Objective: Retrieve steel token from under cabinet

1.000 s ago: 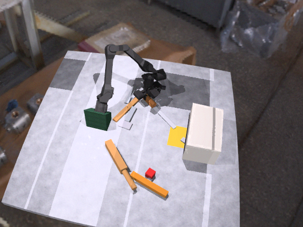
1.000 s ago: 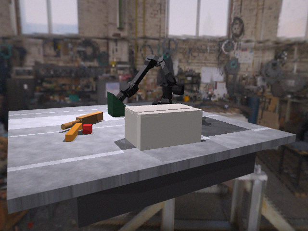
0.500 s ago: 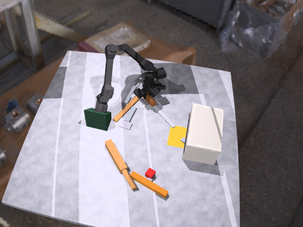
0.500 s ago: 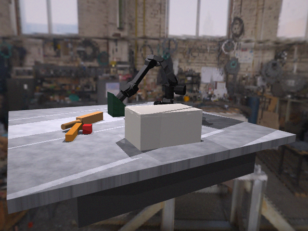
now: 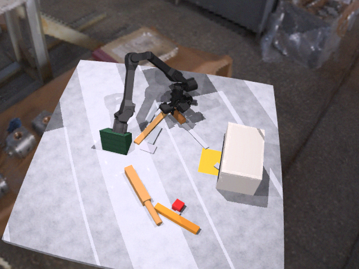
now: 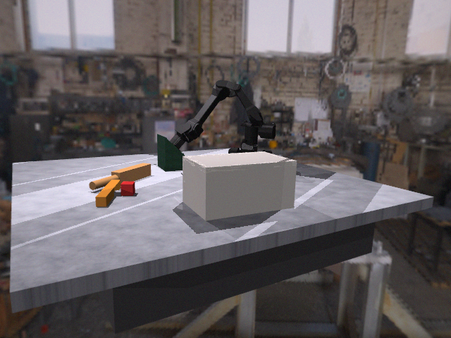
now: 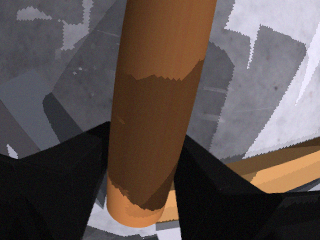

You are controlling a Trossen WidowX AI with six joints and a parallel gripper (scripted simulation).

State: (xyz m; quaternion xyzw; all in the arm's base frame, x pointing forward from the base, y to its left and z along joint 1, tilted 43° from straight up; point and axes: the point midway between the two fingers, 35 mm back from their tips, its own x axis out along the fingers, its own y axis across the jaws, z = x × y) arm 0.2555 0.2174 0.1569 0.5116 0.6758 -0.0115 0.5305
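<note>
My gripper (image 5: pixel 174 109) (image 7: pixel 144 135) is shut on the round orange handle (image 5: pixel 179 116) (image 7: pixel 155 100) of a tool. Its thin grey shaft (image 5: pixel 197 137) points toward the cabinet and ends by the back edge of the yellow marked area (image 5: pixel 206 163). The cream cabinet (image 5: pixel 243 150) (image 6: pixel 251 189) stands at the right of the top view. A small grey flat piece (image 5: pixel 216 166), seemingly the token, shows on the yellow by the cabinet's front edge. The cabinet hides its far side, so I cannot tell whether it is partly underneath. The cabinet hides the yellow area in the exterior view.
An orange bar (image 5: pixel 150 127) and grey flat strips (image 5: pixel 155 135) lie beside the gripper. A green block (image 5: pixel 115 142) (image 6: pixel 169 156) stands at the arm's base. An orange paddle (image 5: pixel 137 185), another orange bar (image 5: pixel 177 218) and a red cube (image 5: pixel 178 205) (image 6: pixel 127 188) lie farther forward.
</note>
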